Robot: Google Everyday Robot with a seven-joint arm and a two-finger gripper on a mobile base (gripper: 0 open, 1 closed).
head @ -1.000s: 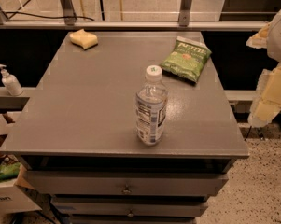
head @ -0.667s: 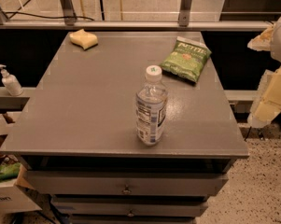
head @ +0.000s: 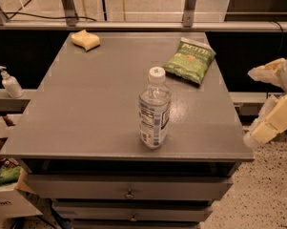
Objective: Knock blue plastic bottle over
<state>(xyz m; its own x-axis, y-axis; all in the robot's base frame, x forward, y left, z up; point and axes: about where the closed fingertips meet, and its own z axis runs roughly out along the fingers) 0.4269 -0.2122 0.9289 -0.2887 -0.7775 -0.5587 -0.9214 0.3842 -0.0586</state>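
The blue plastic bottle (head: 154, 109) stands upright near the front middle of the grey table (head: 86, 109). It is clear, with a white cap and a white label with dark print. My gripper (head: 267, 106) is at the right edge of the view, off the table's right side, well apart from the bottle and at about its height. It is cream-coloured and partly cut off by the frame edge.
A green chip bag (head: 189, 60) lies at the back right of the table. A yellow sponge (head: 85, 39) lies at the back left. A small white pump dispenser (head: 9, 82) stands on a ledge to the left. Drawers sit below the table front.
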